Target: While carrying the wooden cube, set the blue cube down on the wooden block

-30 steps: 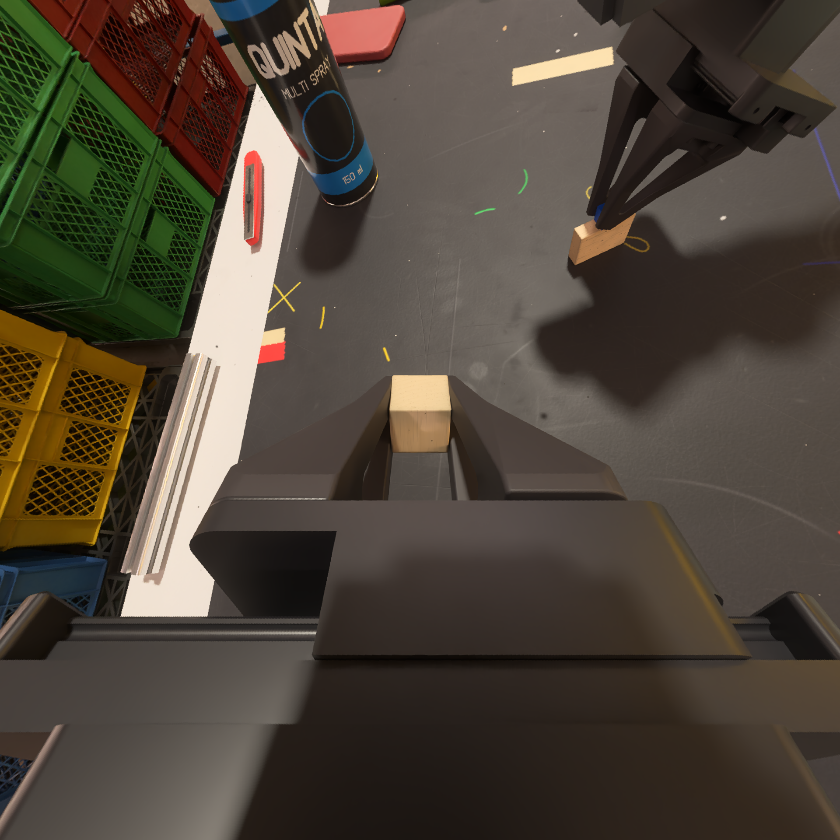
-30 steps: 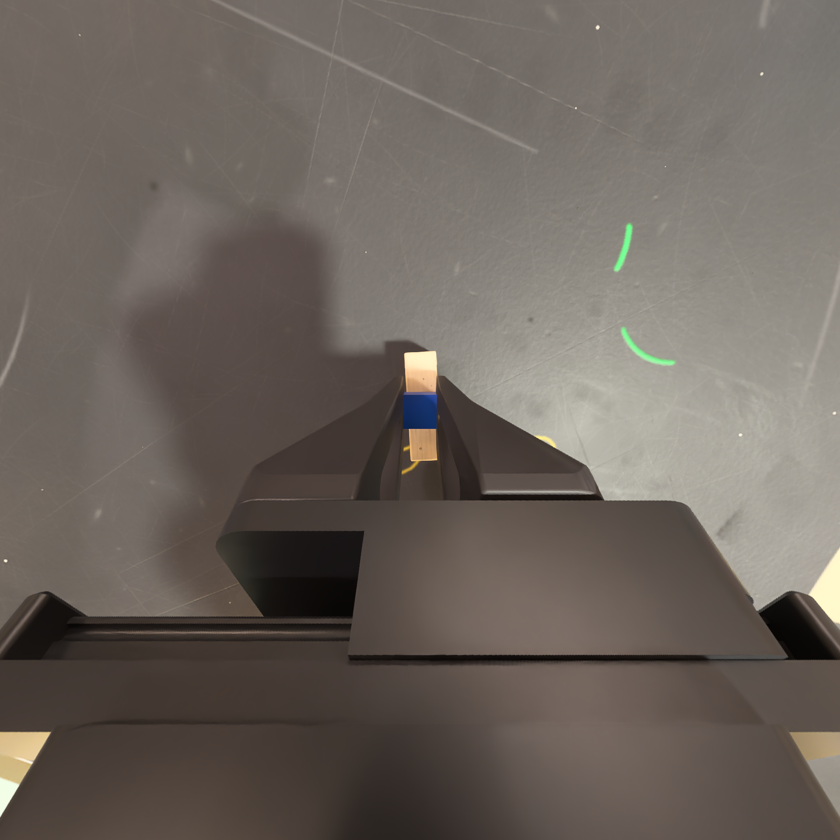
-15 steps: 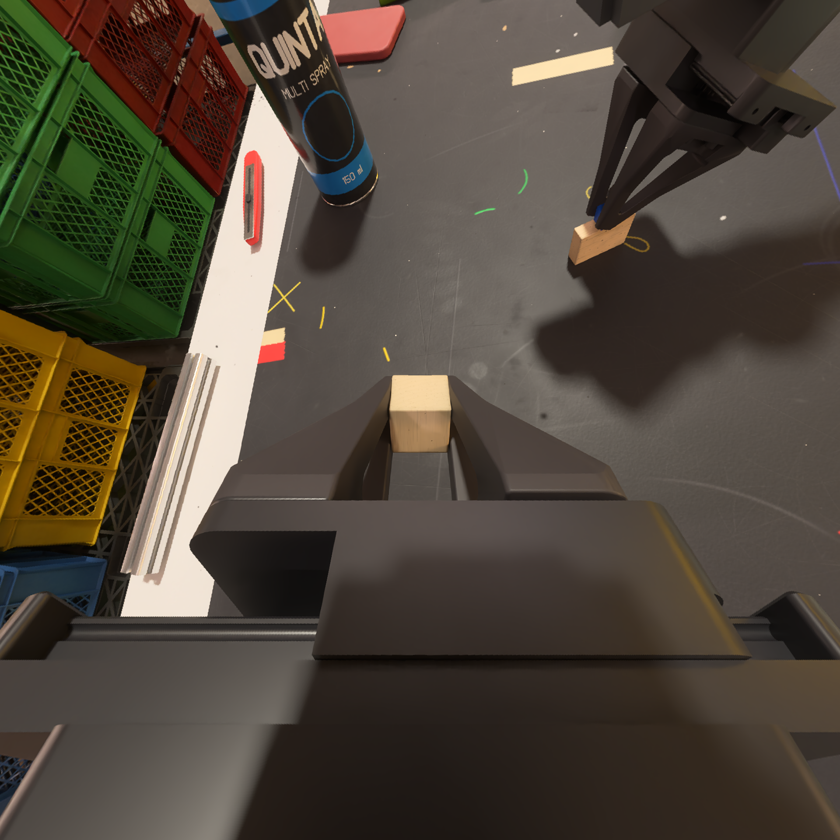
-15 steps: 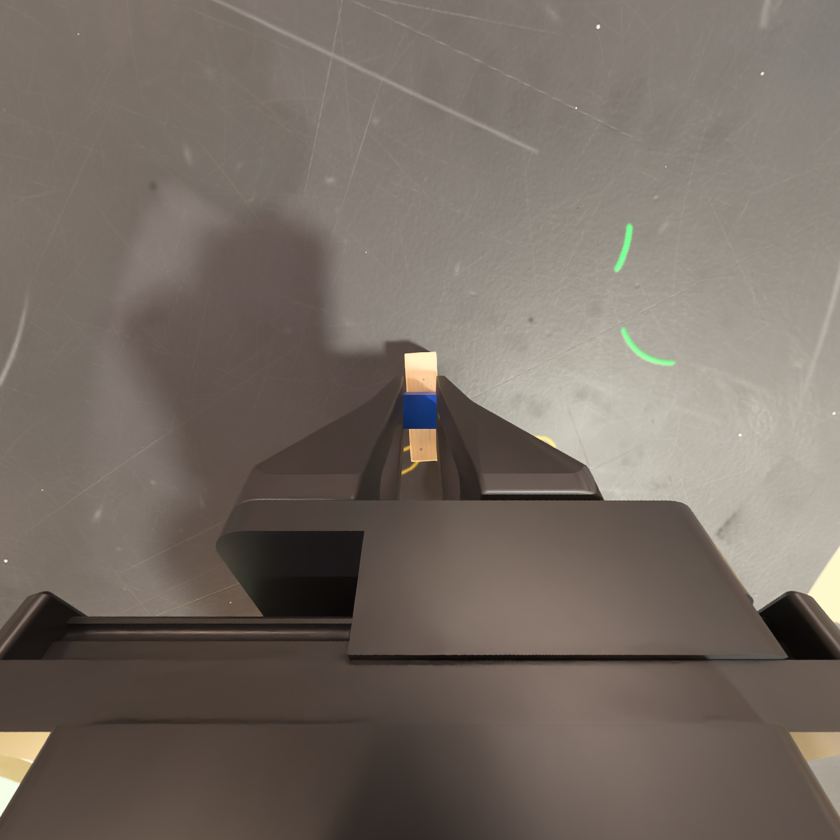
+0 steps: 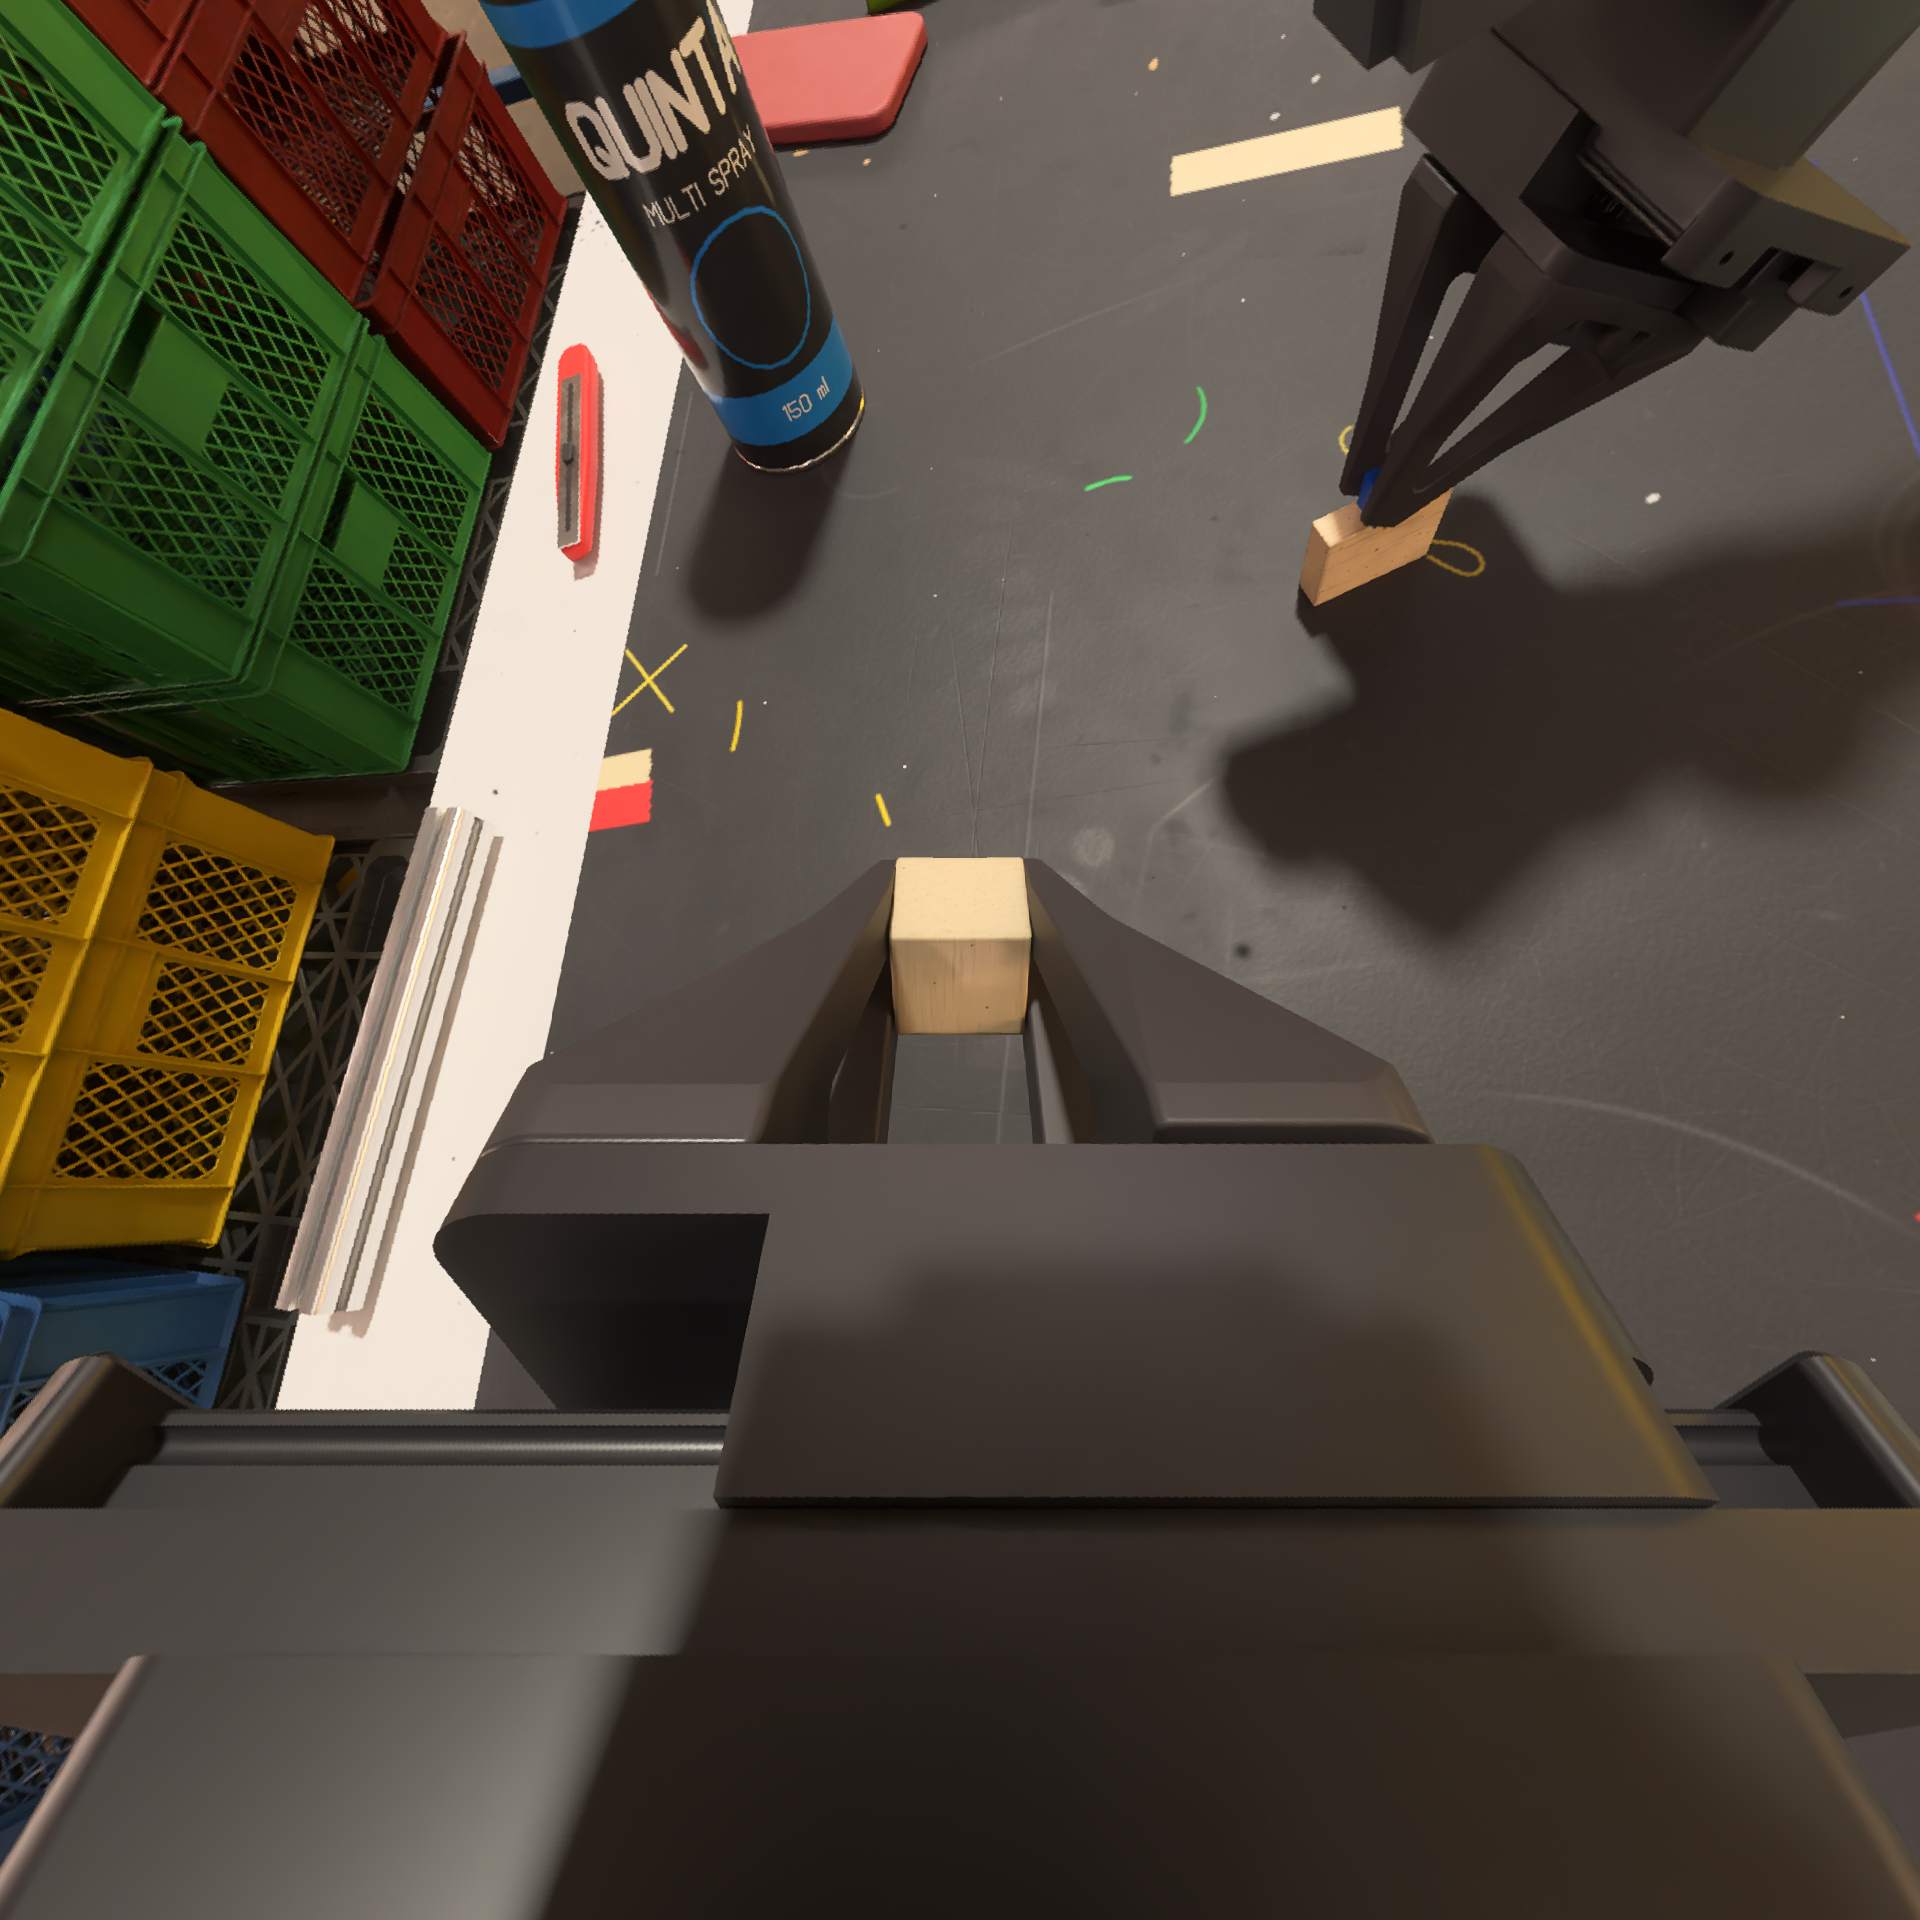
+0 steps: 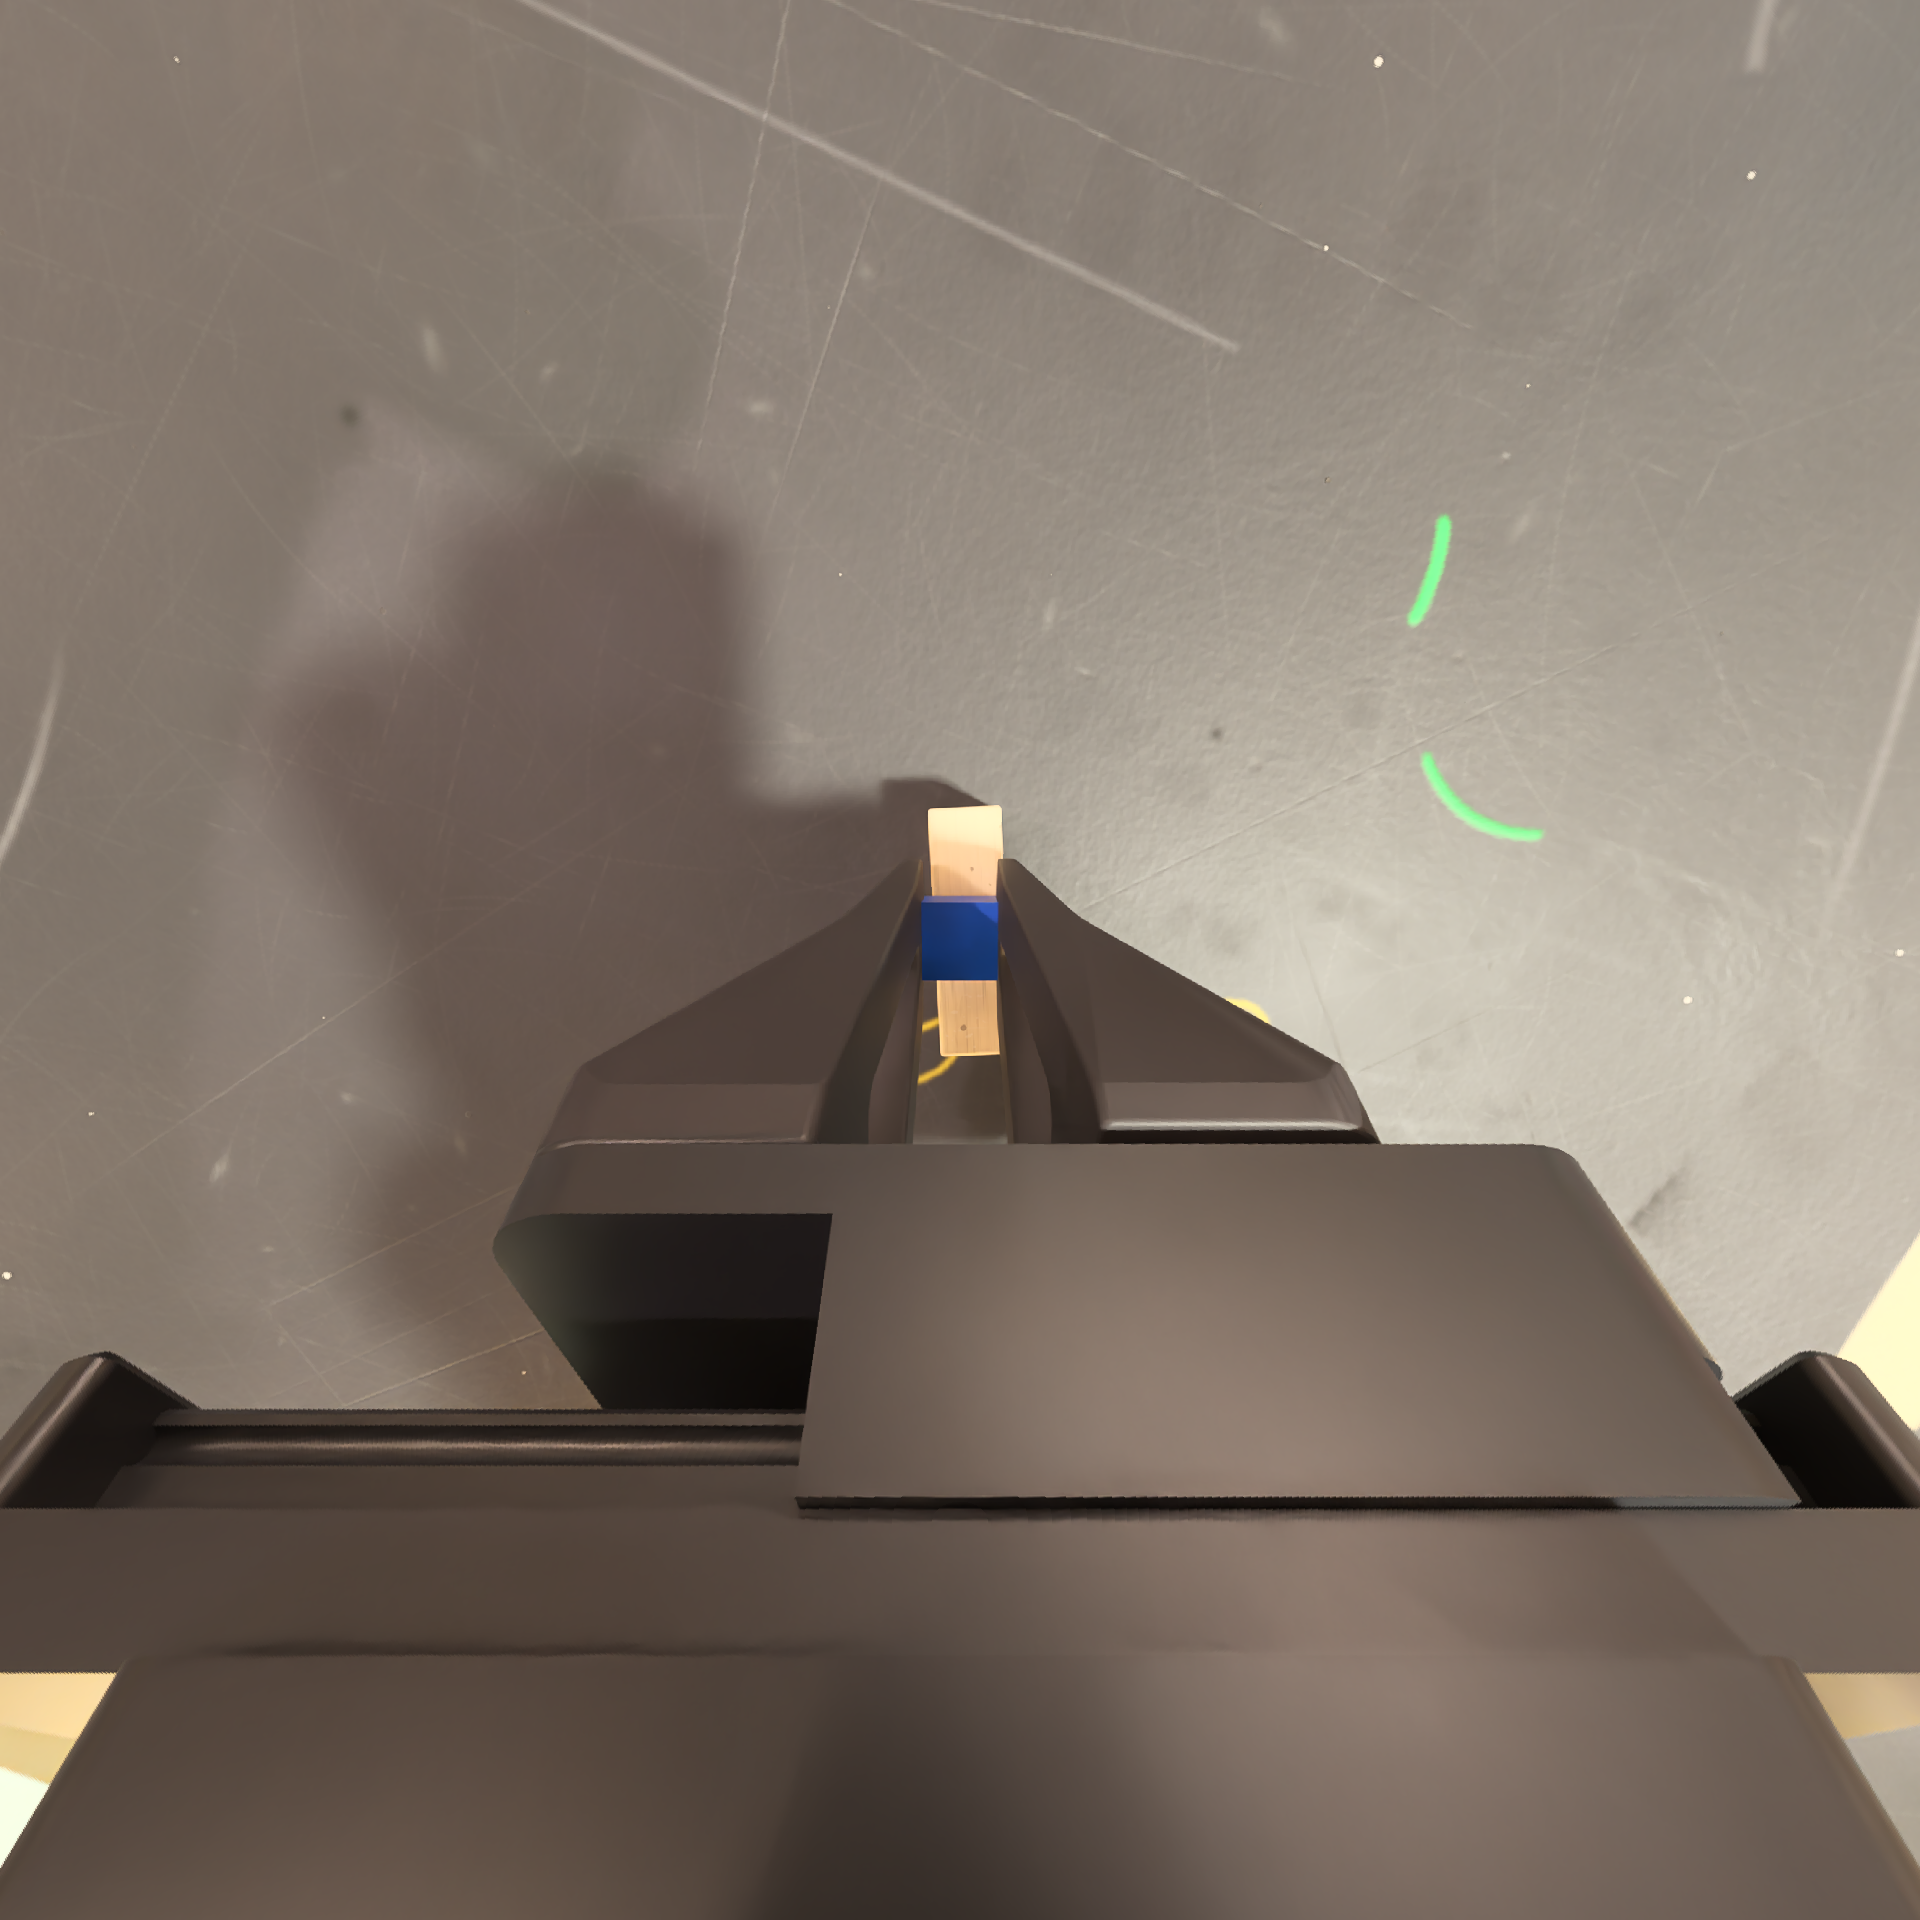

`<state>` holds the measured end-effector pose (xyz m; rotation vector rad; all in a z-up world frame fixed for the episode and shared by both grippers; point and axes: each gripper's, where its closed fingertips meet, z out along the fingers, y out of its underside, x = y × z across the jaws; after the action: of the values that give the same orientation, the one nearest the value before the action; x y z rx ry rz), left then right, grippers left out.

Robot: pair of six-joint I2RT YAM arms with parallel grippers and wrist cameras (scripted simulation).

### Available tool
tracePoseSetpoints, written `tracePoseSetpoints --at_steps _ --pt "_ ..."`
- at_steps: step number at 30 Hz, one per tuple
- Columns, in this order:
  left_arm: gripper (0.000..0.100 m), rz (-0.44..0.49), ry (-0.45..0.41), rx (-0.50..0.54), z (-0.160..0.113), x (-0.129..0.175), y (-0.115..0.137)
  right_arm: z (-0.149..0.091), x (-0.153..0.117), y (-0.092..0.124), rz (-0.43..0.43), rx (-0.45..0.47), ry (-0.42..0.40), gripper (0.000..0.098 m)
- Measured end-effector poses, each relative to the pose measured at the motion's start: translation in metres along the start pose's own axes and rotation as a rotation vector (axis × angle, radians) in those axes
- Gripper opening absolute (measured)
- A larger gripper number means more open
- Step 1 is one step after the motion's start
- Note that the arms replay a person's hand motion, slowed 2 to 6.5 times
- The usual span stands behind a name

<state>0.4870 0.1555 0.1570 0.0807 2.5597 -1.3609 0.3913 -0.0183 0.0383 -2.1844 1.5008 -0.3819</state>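
In the left wrist view my left gripper (image 5: 960, 875) is shut on the pale wooden cube (image 5: 960, 951) and holds it above the dark table. Farther off at the upper right, my right gripper (image 5: 1377, 501) points down onto the wooden block (image 5: 1351, 553); only a sliver of the blue cube (image 5: 1368, 484) shows between its tips. In the right wrist view my right gripper (image 6: 961, 875) is shut on the blue cube (image 6: 958, 940), which sits against the top of the wooden block (image 6: 964, 844). The block's ends stick out beyond the cube on both sides.
A black and blue spray can (image 5: 727, 239) stands at the back left. Green (image 5: 187, 416), red (image 5: 343, 156) and yellow (image 5: 135, 987) crates line the left side. A red utility knife (image 5: 577, 452) and a metal rail (image 5: 395, 1060) lie on the white strip. A red pad (image 5: 831, 73) lies at the back.
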Motion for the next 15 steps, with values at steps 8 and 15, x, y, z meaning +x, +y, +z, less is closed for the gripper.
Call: tracePoseSetpoints --at_steps 8,15 --pt "0.019 0.0 0.0 0.0 0.0001 -0.0001 0.0001 -0.0003 -0.0011 0.0004 -0.012 -0.007 -0.007 0.0116" --pt "0.019 0.0 0.0 0.0 0.0003 -0.0003 0.0004 -0.0005 -0.0011 0.0005 -0.019 -0.015 -0.012 0.0116"
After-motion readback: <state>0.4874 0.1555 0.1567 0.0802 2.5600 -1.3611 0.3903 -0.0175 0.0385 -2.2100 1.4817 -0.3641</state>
